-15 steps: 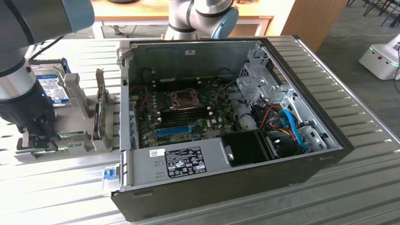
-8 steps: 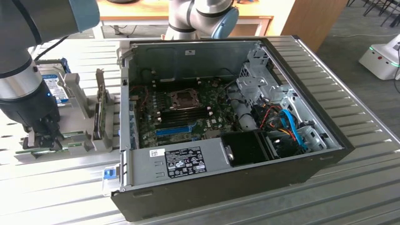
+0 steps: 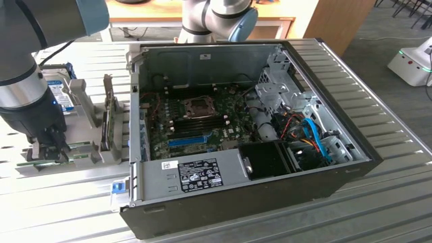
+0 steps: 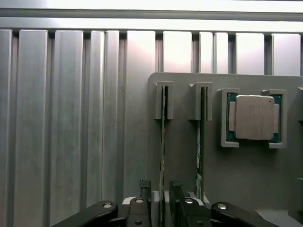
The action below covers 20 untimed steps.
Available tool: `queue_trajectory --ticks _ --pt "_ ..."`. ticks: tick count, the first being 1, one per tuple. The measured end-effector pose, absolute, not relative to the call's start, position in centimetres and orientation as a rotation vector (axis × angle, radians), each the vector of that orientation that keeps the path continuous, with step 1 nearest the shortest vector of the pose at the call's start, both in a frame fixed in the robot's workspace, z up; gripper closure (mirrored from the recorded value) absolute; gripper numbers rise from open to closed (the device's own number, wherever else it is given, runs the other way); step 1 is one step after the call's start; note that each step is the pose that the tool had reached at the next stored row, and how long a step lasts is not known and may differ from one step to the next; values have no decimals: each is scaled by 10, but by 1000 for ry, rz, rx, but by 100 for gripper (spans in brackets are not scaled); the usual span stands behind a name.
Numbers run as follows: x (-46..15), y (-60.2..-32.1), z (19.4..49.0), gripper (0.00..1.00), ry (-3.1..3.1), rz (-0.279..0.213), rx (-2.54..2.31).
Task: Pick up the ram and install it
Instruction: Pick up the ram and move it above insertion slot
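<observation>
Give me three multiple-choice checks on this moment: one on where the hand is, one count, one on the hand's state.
1. Where is the hand?
A. above the grey holder, outside the computer case
B. inside the computer case
C. resting on the floor

2. How many ram sticks stand on edge in the grey holder in the wrist view?
A. one
B. two
C. four

3. What state is the hand in?
A. shut on a cable
B. shut and empty
C. open, astride a ram stick

Answers:
1 A: in the exterior view the arm reaches down to the holder beside the case.
2 B: two thin boards sit in slots.
3 C: one finger shows on each side of a board's edge.
</observation>
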<state>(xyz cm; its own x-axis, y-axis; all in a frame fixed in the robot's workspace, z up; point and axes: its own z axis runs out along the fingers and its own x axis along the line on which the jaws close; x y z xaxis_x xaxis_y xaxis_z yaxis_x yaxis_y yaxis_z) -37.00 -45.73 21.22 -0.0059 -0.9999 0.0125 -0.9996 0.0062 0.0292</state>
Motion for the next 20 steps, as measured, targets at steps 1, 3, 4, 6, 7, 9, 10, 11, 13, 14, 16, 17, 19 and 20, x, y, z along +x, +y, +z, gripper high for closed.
queue_trajectory --ticks 1,3,4,6,7,9,10,11,13,14,16,17,19,20 --pt "-370 -457 211 70 -2207 -18 2194" --pt "-370 -457 210 70 -2207 -18 2194" --pt "-370 -457 209 70 -2207 -18 2194" --pt "-370 -457 208 70 -2207 -19 2194" --pt "-370 -457 207 70 -2207 -18 2194" --pt "-370 -457 206 70 -2207 -18 2194" --pt "-370 -457 206 70 -2207 -18 2194" --pt "-370 -457 205 70 -2207 -18 2194" --pt "-370 -457 205 70 -2207 -19 2194" --pt "-370 -457 205 70 -2207 -19 2194" --pt "-370 -457 205 70 -2207 -18 2194" --pt "-370 -457 205 70 -2207 -18 2194" --pt "-370 -457 205 70 -2207 -18 2194" --pt "-370 -456 205 70 -2207 -19 2194"
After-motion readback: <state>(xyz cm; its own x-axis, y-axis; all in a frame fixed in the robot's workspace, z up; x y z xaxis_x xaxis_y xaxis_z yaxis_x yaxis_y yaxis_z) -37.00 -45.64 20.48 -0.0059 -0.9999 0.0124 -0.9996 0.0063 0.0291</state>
